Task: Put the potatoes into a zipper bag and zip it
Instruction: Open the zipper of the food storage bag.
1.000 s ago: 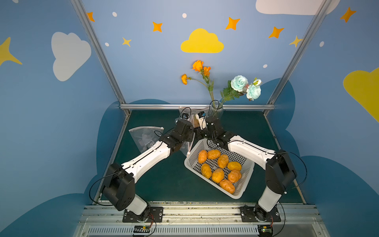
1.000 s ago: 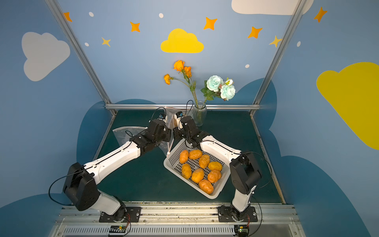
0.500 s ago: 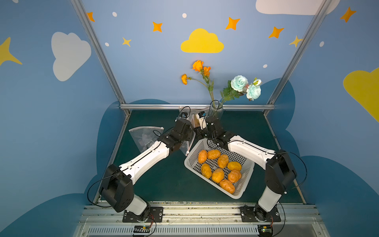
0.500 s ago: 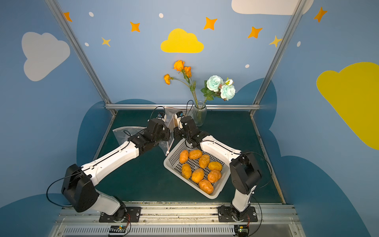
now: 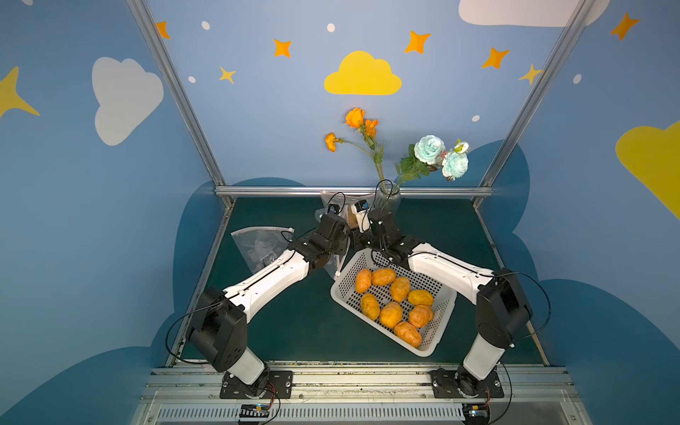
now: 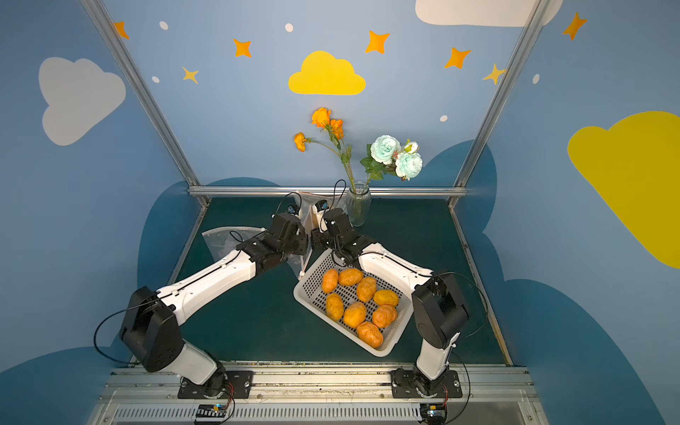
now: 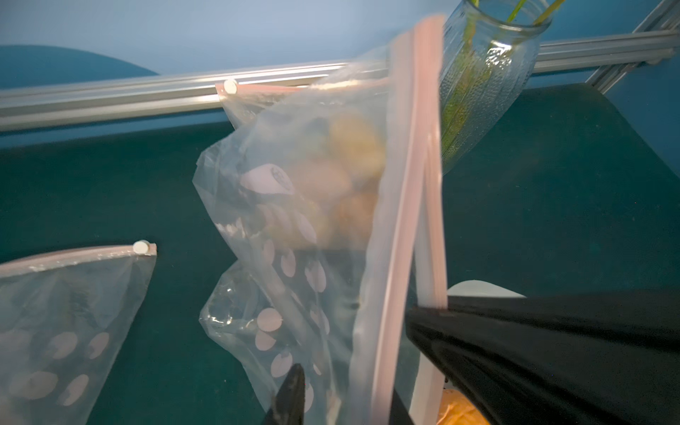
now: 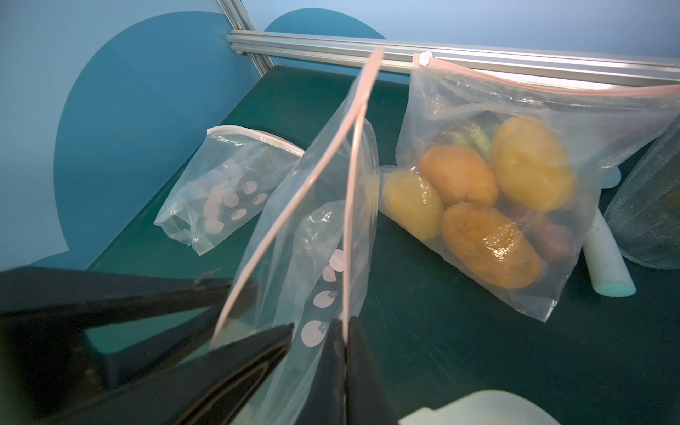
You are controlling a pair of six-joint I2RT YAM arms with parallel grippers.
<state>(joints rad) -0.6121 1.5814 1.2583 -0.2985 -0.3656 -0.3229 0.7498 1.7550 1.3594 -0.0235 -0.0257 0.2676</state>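
Pink zip strip marks the mouth of the clear plastic zipper bag [image 8: 323,228] printed with pale dots; it hangs in the air between the two arms, over the back of the dark green table mat [image 5: 294,320], and its two lips part in a narrow V. Of the two, the right gripper [image 8: 346,327] is fully closed, pinching one lip by its strip. The left gripper [image 8: 272,307] has drawn its jaws closer over the last second; they now stand a little apart with the other lip running between them; a gap still shows between its black fingers [image 8: 220,368], so I cannot say that the film is caught yet. In both top views the arms sit almost where they were a second ago; only the left arm has shifted slightly.

As I judge it, the step in hand is securing the second lip so that the mouth can be pulled wide; this bag looks empty, so its loading has not begun. Eight lumpy orange-yellow potatoes [image 5: 400,289] lie in the white perforated plastic basket [image 5: 427,349] just in front of the grippers. A few more sit in a second clear bag [image 8: 515,191], which looks zipped and leans at the back rail beside the ribbed glass vase [image 5: 389,195] of flowers. An empty dotted bag [image 5: 257,246] lies flat to the left. Should the left jaws close on bare film rather than on the strip, the lip may well slip out when the mouth is spread.
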